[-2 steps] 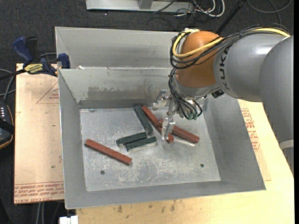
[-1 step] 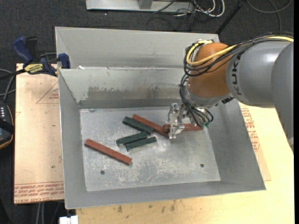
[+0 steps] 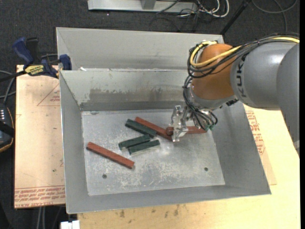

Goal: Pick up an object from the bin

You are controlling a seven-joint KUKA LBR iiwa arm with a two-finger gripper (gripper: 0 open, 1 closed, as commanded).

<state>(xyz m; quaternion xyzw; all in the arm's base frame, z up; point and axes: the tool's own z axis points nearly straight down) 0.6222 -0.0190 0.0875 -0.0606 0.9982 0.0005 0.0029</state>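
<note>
Your tool (image 3: pixel 177 130) is clamped on a red-brown bar (image 3: pixel 195 130), centre-right of the bin (image 3: pixel 143 180). 3 green bars (image 3: pixel 138 142) + 1 red bar (image 3: pixel 159 130) lie just left; a long red bar (image 3: pixel 109 155) sits further left.

We see a bin (image 3: pixel 157 173) of dull grey metal, its floor scuffed and speckled pale around the gripper (image 3: pixel 177 136). The gripper looks like bright bare metal, and the orange cover (image 3: pixel 214 78) above it is smooth and glossy. Beside the gripper, away from the arm, lie matt dark green bars (image 3: pixel 139 140) and red-brown bars (image 3: pixel 109 155); we cannot tell whether they are plastic or wood.
</note>
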